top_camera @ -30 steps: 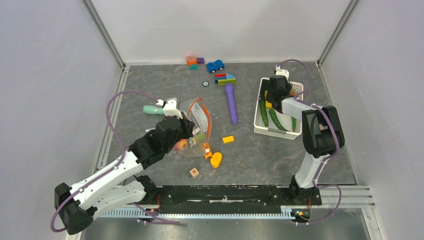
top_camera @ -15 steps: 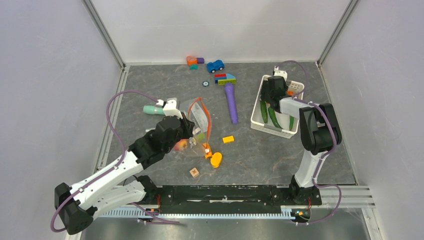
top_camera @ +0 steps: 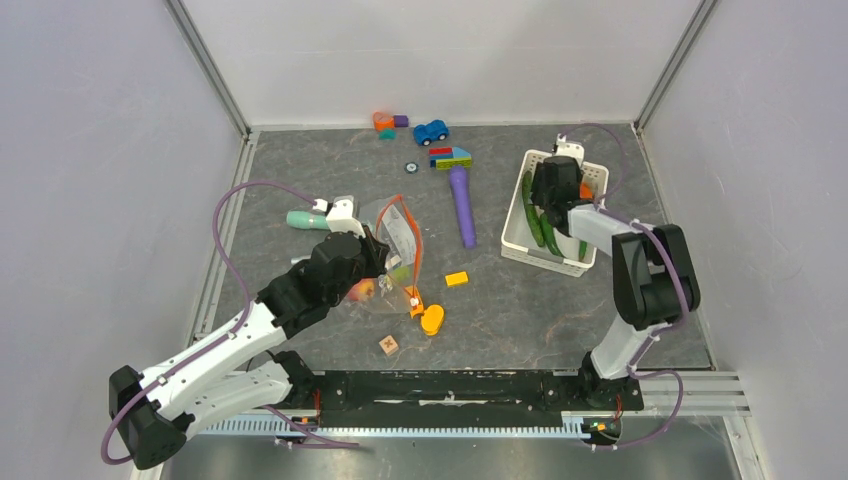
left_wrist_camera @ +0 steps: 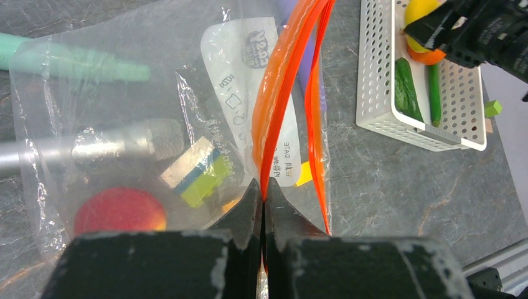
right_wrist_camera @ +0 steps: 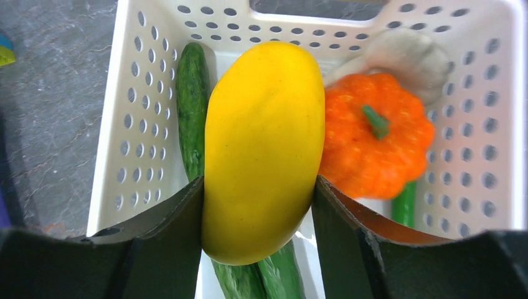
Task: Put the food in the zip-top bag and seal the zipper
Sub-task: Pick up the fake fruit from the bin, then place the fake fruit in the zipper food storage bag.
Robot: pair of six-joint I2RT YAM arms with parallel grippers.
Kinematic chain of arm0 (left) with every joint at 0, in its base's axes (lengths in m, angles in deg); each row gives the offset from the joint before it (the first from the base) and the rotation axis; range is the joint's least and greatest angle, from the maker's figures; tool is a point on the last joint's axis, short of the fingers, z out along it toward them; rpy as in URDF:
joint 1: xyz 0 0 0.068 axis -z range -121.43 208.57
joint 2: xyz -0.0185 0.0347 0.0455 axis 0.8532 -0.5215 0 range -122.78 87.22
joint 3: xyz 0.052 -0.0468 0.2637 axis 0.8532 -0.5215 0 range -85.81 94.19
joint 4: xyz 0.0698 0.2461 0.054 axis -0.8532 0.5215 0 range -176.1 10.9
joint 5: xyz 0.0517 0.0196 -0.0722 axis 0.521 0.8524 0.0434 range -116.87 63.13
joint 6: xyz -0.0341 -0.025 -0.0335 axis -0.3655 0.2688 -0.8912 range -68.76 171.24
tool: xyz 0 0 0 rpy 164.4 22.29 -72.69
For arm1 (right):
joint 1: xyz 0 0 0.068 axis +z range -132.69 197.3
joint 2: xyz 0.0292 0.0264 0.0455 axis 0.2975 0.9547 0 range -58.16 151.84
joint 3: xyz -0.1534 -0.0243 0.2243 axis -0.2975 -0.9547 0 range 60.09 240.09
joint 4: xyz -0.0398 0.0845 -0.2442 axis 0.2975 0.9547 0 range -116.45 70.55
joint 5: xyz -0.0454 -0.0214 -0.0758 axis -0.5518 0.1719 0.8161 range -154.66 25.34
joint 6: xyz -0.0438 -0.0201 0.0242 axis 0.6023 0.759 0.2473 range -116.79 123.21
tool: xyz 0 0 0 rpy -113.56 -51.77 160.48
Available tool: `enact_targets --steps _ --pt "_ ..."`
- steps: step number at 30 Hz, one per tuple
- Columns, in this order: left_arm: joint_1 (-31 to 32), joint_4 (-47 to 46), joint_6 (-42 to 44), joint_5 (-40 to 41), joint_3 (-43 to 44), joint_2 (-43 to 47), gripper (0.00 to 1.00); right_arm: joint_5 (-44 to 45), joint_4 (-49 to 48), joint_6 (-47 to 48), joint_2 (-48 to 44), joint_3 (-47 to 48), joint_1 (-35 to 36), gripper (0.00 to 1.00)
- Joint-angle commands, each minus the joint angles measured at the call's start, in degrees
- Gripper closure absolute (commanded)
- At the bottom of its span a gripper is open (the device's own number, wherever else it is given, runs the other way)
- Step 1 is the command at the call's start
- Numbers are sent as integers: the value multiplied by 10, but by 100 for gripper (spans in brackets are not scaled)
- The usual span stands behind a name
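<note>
**Squash gripped in the basket, bag mouth held for it**

On the left, my left gripper (left_wrist_camera: 261, 194) is clenched partway along the zipper (left_wrist_camera: 281, 93). It pinches one orange-red lip of the bag (left_wrist_camera: 143, 106), and the other lip bows away, so the mouth gapes. The bag lies left of centre on the table, and a red fruit (left_wrist_camera: 119, 215) is already inside. I judge this arm should simply hold firm; any tug would fold the floppy mouth shut.

On the right, my right gripper (right_wrist_camera: 258, 208) is clamped across the lower half of the yellow squash (right_wrist_camera: 264, 124), one finger on each flank. The squash sits inside the white basket (right_wrist_camera: 127, 134), lying over a cucumber (right_wrist_camera: 192, 93) and touching the pumpkin (right_wrist_camera: 373, 137). A pale garlic piece (right_wrist_camera: 408, 53) is behind them.

I would lift straight up until the squash clears the basket wall. Only then would I swing left, since the smooth rounded skin could slip sideways.

Compared with a second ago, the left arm and bag match. The right elbow has swung outward to the right, the wrist sits a little farther along the basket, and the basket has turned slightly.
</note>
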Motion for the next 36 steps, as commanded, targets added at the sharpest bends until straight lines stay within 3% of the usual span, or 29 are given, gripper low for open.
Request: enact_targets --steps 1,6,10,13,17,20,25,36 --pt "-3 -13 9 -3 5 10 98 12 -22 21 -87 -35 -1 60" --pt "-4 -14 10 -4 5 14 98 -91 -42 46 -175 -99 -1 65" --pt "-3 -13 10 -6 5 14 98 -312 -94 77 -265 -160 -1 66" --pt "-3 -13 10 -7 5 14 98 -534 -182 53 -315 -207 4 67" --pt "-3 -14 10 -10 5 14 98 -709 -277 1 -333 -234 52 70" --pt "-3 -15 10 -11 4 14 98 -738 -230 42 -327 -209 127 70" --pt "-3 -17 11 -17 3 14 98 -708 -87 122 -287 -131 233 70" --pt "-3 -27 18 -36 -1 22 98 -551 57 63 -162 12 285 76"
